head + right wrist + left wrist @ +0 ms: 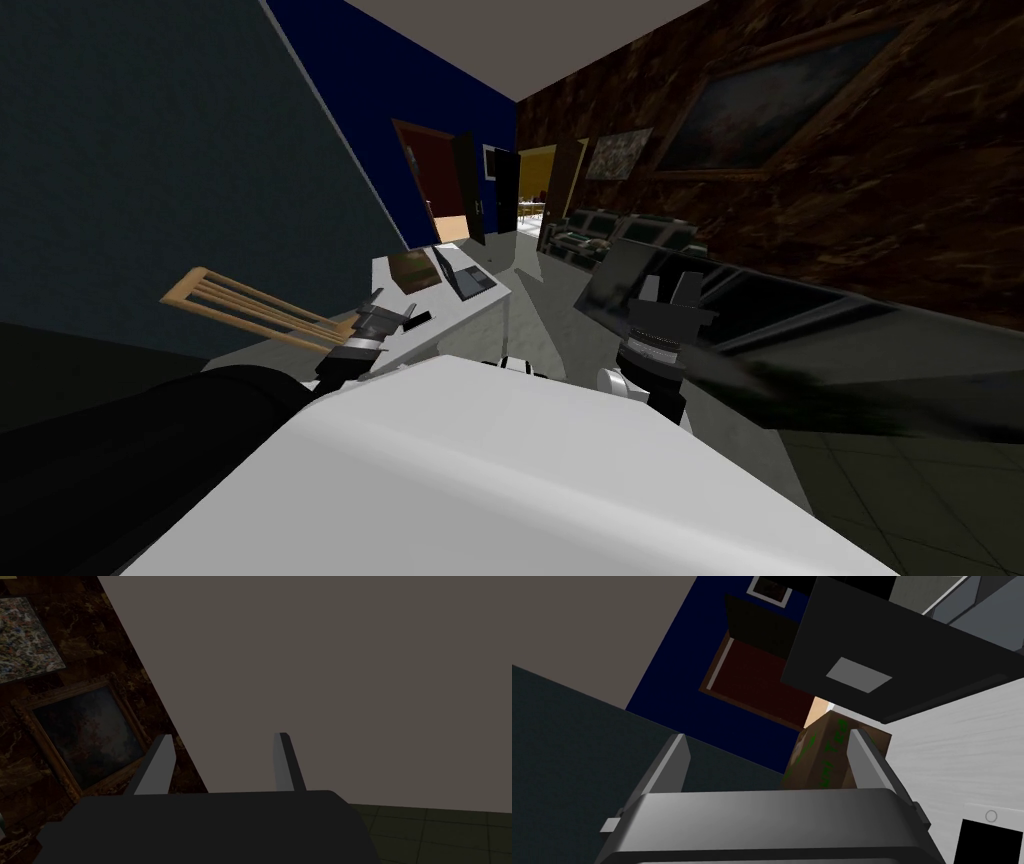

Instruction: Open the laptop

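On a white desk (470, 310) sits the dark laptop (460, 272), its lid raised at an angle above the grey keyboard. From the left wrist view I see it as a dark panel, the laptop (892, 661), with a grey rectangle on it, beyond my fingers. My left gripper (392, 312) hovers over the desk's near end, short of the laptop. That left gripper (769, 748) stands open and holds nothing. A brown box (824, 753) with green print lies to the left of the laptop. My right gripper (672, 290) is raised off to the right; this right gripper (222, 758) is open and empty.
A phone (987, 831) lies on the desk (962, 736) close to my left hand. A wooden slatted chair (250, 305) leans at the desk's left. Dark furniture (760, 310) runs along the right wall. Open doors (470, 195) stand at the far end.
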Motion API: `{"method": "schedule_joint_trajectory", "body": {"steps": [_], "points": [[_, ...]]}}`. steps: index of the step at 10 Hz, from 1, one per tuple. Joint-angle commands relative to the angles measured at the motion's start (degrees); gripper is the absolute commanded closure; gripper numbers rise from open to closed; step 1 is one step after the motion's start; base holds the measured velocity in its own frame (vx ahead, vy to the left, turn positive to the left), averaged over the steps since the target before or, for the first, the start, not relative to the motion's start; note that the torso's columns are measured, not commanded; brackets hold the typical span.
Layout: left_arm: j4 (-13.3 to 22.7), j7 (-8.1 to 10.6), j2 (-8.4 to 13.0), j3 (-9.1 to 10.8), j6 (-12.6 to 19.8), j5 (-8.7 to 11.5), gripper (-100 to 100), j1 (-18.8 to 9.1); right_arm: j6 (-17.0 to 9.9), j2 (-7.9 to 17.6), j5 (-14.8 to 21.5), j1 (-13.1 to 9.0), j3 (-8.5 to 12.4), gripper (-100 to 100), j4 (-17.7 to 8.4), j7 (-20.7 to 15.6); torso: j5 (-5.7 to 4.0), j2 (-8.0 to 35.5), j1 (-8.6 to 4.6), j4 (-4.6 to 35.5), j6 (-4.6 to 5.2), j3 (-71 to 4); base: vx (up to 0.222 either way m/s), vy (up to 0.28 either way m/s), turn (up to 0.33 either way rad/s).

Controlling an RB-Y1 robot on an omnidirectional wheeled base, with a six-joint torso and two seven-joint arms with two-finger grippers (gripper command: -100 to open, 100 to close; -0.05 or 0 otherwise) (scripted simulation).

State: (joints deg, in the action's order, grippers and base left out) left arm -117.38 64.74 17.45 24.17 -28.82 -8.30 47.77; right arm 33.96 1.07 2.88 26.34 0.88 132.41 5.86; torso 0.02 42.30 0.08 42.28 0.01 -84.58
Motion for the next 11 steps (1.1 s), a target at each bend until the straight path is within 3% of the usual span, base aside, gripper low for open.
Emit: {"method": "schedule_joint_trajectory", "body": {"steps": [1, 2, 3, 4, 5, 6, 7, 8, 10, 11], "points": [[1.07, 3.53, 0.07, 1.67, 0.14, -0.3, -100, 0.9, 0.0, 0.0, 0.0, 0.0, 0.0, 0, 0.0, 0.0, -0.01, 0.0, -0.09, 0.02, -0.01, 0.03, 0.139, -0.104, 0.031], [2.16, 5.72, 0.11, 3.13, 0.2, -0.56, -100, 1.61, 0.0, 0.0, 0.0, 0.0, 0.0, 0, 0.0, 0.0, -0.01, 0.09, -0.01, 0.03, 0.0, 0.07, 0.155, -0.095, 0.056], [2.16, 6.17, 0.11, 3.13, 0.2, -0.56, -100, 1.61, 0.0, 0.0, 0.0, 0.0, 0.0, 0, 0.0, 0.0, 0.01, 0.01, -0.01, 0.02, -0.02, 0.04, 0.134, -0.099, 0.029], [3.25, 8.4, 0.15, 4.6, 0.25, -0.81, -100, 2.3, 0.0, 0.0, 0.0, 0.0, 0.0, 0, 0.0, 0.0, -0.01, 0.04, -0.06, 0.02, 0.0, 0.04, 0.152, -0.146, 0.05], [3.25, 8.73, 0.15, 4.6, 0.25, -0.81, -100, 2.3, 0.0, 0.0, 0.0, 0.0, 0.0, 0, 0.0, 0.0, -0.06, -0.04, -0.23, 0.01, -0.02, 0.0, 0.15, -0.109, 0.038], [4.35, 11.15, 0.2, 6.06, 0.3, -1.05, -100, 2.97, 0.0, 0.0, 0.0, 0.0, 0.0, 0, 0.0, 0.0, -0.03, -0.04, -0.06, 0.0, 0.01, -0.01, 0.19, -0.148, 0.041], [5.43, 12.6, 0.28, 7.51, 0.33, -1.29, -100, 3.62, 0.0, 0.0, 0.0, 0.01, 0.0, 0, 0.0, 0.0, -0.03, -0.15, -0.17, -0.02, -0.01, -0.06, 0.262, -0.158, 0.105], [5.43, 13.54, 0.28, 7.51, 0.33, -1.29, -100, 3.62, 0.0, 0.0, 0.0, 0.01, 0.0, 0, 0.0, 0.0, -0.04, -0.3, -0.14, -0.07, -0.02, -0.16, 0.225, -0.116, 0.038], [7.55, 17.12, 0.52, 10.29, 0.38, -1.73, -100, 4.79, 0.0, 0.0, 0.0, 0.01, 0.0, 0, 0.0, 0.0, -0.02, -0.02, -0.1, 0.01, -0.01, 0.0, 0.252, -0.159, 0.065], [7.55, 17.84, 0.52, 10.29, 0.38, -1.73, -100, 4.79, 0.0, 0.0, 0.0, 0.02, 0.0, 0, 0.0, 0.0, -0.03, -0.1, -0.14, -0.01, -0.02, -0.03, 0.207, -0.108, 0.044]]}}
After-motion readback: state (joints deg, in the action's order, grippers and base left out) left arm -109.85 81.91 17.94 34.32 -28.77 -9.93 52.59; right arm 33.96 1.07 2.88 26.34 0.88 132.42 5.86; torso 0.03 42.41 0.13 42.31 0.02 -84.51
